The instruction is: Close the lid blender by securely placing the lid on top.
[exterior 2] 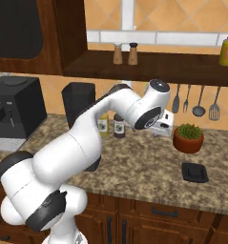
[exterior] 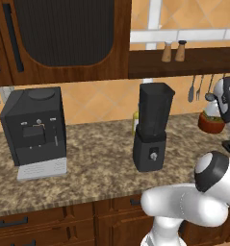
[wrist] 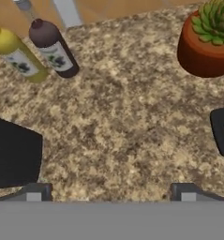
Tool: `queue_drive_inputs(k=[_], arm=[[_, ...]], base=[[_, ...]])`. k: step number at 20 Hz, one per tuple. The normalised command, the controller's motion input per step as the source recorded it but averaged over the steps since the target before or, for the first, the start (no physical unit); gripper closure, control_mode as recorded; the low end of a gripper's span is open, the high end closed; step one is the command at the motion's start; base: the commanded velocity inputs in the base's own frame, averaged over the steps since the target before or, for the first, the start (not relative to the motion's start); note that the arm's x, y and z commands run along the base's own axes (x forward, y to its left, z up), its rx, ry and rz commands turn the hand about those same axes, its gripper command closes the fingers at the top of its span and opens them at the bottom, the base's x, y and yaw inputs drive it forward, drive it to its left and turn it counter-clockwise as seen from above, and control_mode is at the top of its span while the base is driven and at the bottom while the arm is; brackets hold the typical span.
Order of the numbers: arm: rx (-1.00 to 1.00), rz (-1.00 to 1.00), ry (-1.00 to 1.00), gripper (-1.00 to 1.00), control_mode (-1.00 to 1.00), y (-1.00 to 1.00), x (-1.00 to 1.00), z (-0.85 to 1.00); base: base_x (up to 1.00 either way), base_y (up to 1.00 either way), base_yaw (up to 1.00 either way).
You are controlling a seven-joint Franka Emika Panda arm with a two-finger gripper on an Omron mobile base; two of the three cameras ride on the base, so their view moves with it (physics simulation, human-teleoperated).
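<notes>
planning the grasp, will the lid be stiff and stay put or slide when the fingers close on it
The lid looks like a flat, squarish black cap with a raised rim, so probably rigid, not floppy. It lies flat on the counter, so it shouldn't roll or tip. Being small and thin, it is likely light and may skid if nudged sideways. The gripper is open, apart from it.

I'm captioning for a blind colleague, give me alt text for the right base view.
A white robot arm reaches over a speckled granite counter, its claw above it; a flat black squarish lid lies near a potted green plant, and the tall black blender stands behind the arm.
</notes>
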Motion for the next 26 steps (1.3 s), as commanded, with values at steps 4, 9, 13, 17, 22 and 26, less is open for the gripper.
queue_drive_inputs(k=[4, 9, 13, 17, 22, 26], arm=[[-0.24, -0.03, 0.23, -1.0, -1.0, -0.18, -0.01, -0.84], [-0.14, -0.01, 0.28, -1.0, -1.0, -0.73, -0.03, -0.48], [-0.03, 0.0, 0.08, -1.0, -1.0, -0.97, -0.24, -0.33], [0.0, 0.0, 0.03, -1.0, -1.0, -0.81, -0.33, -0.23], [0.0, 0.0, 0.0, -1.0, -1.0, -0.18, -0.16, -0.05], [0.0, 0.0, 0.0, -1.0, -1.0, -0.08, 0.0, 0.0]], base=[[0.0, 0.0, 0.0], [0.0, 0.0, 0.0], [0.0, 0.0, 0.0], [0.0, 0.0, 0.0], [0.0, 0.0, 0.0], [0.0, 0.0, 0.0]])
